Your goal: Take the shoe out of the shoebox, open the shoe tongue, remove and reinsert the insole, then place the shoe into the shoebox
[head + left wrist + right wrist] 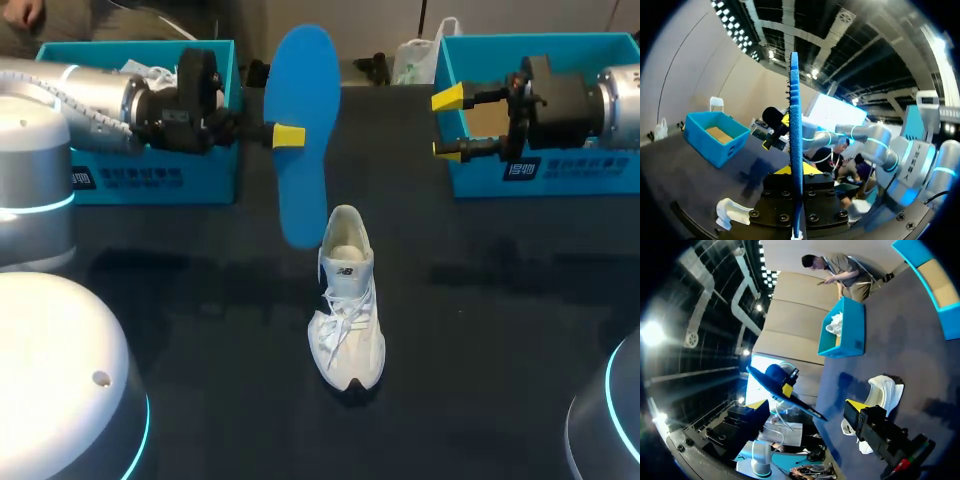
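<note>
My left gripper (288, 136) is shut on the edge of a blue insole (305, 130), holding it upright in the air above the table's back middle. In the left wrist view the insole (795, 125) stands edge-on between the fingers of that gripper (796, 172). The white shoe (347, 300) stands on the dark table below, heel toward the insole and toe toward the front; it also shows in both wrist views (732, 212) (882, 395). My right gripper (447, 125) hangs open and empty in front of the right blue shoebox (540, 175), its fingertips (855, 405) wide apart.
A second blue box (150, 170) with white stuffing inside stands at the back left, behind my left arm. A white bag lies just beyond the table's far edge between the boxes.
</note>
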Tool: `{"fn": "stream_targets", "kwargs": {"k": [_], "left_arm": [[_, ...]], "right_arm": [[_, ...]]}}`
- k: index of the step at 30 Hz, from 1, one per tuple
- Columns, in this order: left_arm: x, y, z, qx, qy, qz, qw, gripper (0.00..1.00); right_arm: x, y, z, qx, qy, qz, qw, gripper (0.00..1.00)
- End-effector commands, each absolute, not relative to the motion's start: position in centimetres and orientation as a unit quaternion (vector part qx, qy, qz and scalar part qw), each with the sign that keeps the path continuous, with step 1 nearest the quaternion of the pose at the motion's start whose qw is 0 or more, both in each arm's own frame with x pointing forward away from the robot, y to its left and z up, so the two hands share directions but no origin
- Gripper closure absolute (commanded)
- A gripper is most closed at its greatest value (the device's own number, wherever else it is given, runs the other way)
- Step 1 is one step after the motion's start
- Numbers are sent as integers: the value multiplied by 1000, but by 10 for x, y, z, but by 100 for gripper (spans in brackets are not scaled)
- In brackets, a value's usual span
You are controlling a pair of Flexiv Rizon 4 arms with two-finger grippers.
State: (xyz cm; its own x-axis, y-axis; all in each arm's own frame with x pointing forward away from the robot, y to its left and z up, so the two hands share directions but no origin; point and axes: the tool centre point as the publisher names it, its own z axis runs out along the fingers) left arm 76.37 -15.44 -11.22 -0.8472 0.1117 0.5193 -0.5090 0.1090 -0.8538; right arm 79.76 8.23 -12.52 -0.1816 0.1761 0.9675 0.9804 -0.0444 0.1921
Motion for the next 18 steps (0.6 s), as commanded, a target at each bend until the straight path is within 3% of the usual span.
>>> {"fn": "stream_targets", "kwargs": {"k": [1, 18], "left_arm": [[764, -156, -114, 295, -643, 607, 363, 100], [777, -181, -137, 391, -599, 540, 444, 100]], "right_arm": [[798, 84, -125, -507, -570, -515, 390, 0], [798, 84, -125, -507, -570, -515, 390, 0]]}}
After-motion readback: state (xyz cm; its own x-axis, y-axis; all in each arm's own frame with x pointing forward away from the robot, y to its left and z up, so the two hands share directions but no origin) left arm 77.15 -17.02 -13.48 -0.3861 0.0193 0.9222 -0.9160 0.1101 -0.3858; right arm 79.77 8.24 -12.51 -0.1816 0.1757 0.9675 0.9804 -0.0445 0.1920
